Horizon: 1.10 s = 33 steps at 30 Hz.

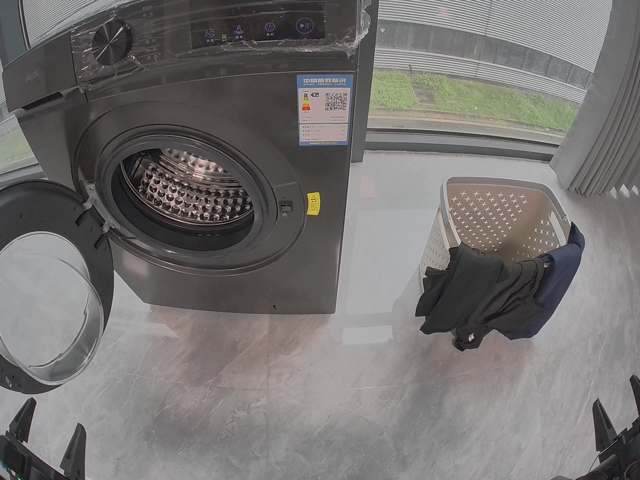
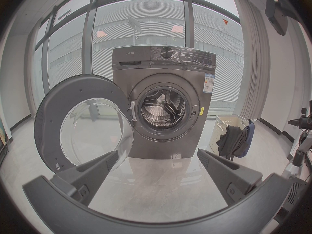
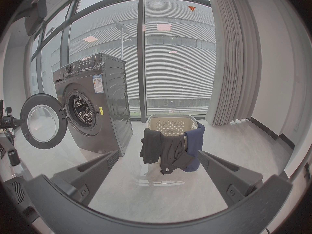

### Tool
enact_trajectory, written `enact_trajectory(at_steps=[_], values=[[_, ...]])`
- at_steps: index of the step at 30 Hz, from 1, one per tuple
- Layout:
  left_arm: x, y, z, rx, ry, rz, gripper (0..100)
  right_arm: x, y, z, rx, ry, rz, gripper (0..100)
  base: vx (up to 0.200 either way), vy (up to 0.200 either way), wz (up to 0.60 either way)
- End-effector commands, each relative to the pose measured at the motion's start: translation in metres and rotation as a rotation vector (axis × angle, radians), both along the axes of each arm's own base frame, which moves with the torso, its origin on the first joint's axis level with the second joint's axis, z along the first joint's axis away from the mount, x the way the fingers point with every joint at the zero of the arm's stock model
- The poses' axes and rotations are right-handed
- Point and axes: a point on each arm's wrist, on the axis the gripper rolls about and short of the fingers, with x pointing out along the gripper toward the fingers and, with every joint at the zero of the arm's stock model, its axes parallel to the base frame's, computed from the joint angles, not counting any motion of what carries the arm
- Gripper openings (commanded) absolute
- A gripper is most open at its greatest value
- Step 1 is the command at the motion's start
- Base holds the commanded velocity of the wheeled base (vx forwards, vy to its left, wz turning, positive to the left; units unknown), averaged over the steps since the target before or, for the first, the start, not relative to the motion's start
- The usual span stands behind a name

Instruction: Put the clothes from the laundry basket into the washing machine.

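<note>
You have three garments: two black crumpled cloth garments side by side and a navy blue cloth garment (image 1: 559, 271) touching them on their right. All hang over the near rim of the single white plastic laundry basket (image 1: 500, 215) with star-shaped holes, their length running from the rim down toward the grey tiled floor (image 1: 300, 381). The basket stands right of the one dark grey front-loading washing machine (image 1: 320, 221), whose round door (image 1: 40, 211) is swung open to the left. Your left gripper (image 1: 53, 418) and right gripper (image 1: 615, 395) hang nearest you, well apart from the clothes. Each has its fingers spread and holds nothing.
</note>
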Motion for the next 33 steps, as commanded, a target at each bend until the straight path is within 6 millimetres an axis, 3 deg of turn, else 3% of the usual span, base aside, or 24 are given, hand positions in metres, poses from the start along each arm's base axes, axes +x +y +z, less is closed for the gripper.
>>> enact_trajectory(at_steps=[1,26,33], values=[[0.0000,0.0000,-0.0053,0.000,0.000,0.000,100,0.0002,0.0000,-0.0052,0.000,0.002,0.001,100,0.000,-0.200,0.00],[0.0000,0.0000,-0.0053,0.000,0.000,0.000,100,0.0002,0.0000,-0.0052,0.000,0.002,0.001,100,0.000,-0.200,0.00],[0.0000,0.0000,-0.0053,0.000,0.000,-0.002,100,0.0002,0.0000,-0.0052,0.000,0.002,0.003,100,0.000,0.000,0.00]])
